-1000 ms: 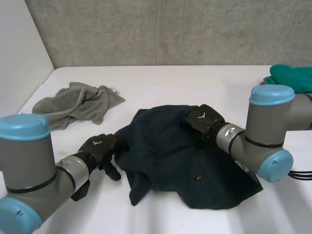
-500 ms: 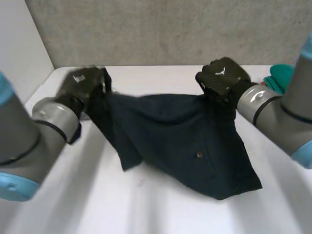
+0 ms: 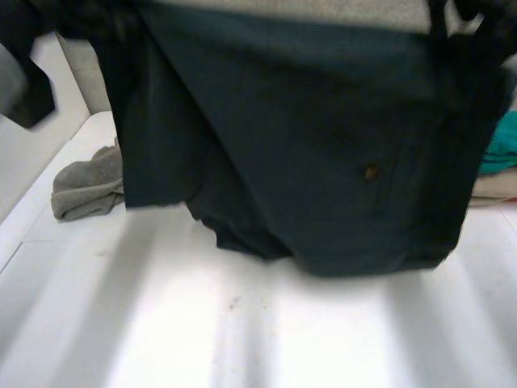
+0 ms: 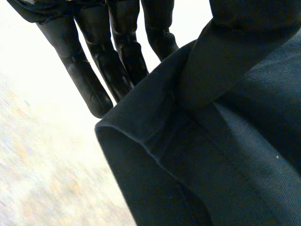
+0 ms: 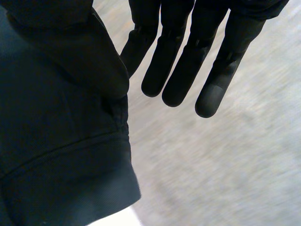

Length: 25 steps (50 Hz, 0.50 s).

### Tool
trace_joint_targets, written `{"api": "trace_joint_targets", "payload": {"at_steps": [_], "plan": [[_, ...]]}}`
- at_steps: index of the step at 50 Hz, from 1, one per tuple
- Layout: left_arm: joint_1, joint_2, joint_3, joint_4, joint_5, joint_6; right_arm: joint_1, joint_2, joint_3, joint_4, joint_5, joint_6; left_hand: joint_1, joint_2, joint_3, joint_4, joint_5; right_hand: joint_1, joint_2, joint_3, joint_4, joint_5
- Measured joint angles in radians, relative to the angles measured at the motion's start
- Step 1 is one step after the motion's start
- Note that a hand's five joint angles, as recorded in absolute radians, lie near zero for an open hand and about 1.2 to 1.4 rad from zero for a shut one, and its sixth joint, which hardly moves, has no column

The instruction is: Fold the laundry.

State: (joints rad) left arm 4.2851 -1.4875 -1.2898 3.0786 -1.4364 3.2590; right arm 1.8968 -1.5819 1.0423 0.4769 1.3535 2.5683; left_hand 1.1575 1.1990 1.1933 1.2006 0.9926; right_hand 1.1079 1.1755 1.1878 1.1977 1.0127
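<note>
Our left hand [image 4: 117,61] shows straight fingers, with a hemmed edge of the dark blue shirt [image 3: 307,145] running in beside them and up under what we take for the thumb, so we judge the cloth pinched there, not merely draped. Our right hand [image 5: 188,70] looks much the same in its own wrist view: the fingers are straight and spread, and the shirt is bunched against the thumb side and hanging away below. In the head view the shirt hangs raised like a curtain between the two hands, a small button [image 3: 371,170] facing us, its lower part crumpled and uneven over the middle of the white table [image 3: 242,331]. We cannot tell whether it brushes the surface. We read this as the opening-out step, with the garment lifted by one edge to hang free before any fold is made. The next move calls for lowering it flat onto the bare table in front, hands kept well apart so the held edge is taut, and clear of the grey towel [image 3: 85,190] on the left and the teal cloth [image 3: 502,141] on the right.
</note>
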Motion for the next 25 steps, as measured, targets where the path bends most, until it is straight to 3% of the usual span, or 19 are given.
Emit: {"api": "trace_joint_targets", "payload": {"at_steps": [7, 13, 19, 20, 25], "plan": [[-0.005, -0.194, -0.014, 0.021, 0.018, 0.031, 0.005, 0.166, 0.031, 0.016, 0.003, -0.001, 0.0, 0.0, 0.0, 0.0, 0.0, 0.0, 0.0, 0.0, 0.0, 0.0], [-0.002, -0.503, 0.216, 0.165, 0.016, 0.165, 0.017, 0.404, -0.1, -0.118, 0.048, 0.022, 0.0, 0.001, 0.001, 0.0, 0.0, 0.0, 0.0, 0.001, 0.0, 0.0], [0.0, -0.699, 0.553, 0.371, 0.011, 0.249, 0.049, 0.549, -0.297, -0.495, 0.186, 0.103, 0.0, 0.002, 0.001, 0.001, 0.0, 0.0, 0.0, 0.001, 0.0, 0.0], [0.0, -0.699, 0.553, 0.371, 0.011, 0.249, 0.049, 0.549, -0.297, -0.495, 0.186, 0.103, 0.0, 0.002, 0.001, 0.001, 0.0, 0.0, 0.0, 0.001, 0.0, 0.0], [-0.002, -0.733, 0.702, 0.585, 0.003, 0.247, 0.077, 0.558, -0.365, -0.84, 0.26, 0.152, 0.0, 0.002, 0.001, 0.001, 0.0, 0.02, 0.003, 0.001, 0.0, 0.007]]}}
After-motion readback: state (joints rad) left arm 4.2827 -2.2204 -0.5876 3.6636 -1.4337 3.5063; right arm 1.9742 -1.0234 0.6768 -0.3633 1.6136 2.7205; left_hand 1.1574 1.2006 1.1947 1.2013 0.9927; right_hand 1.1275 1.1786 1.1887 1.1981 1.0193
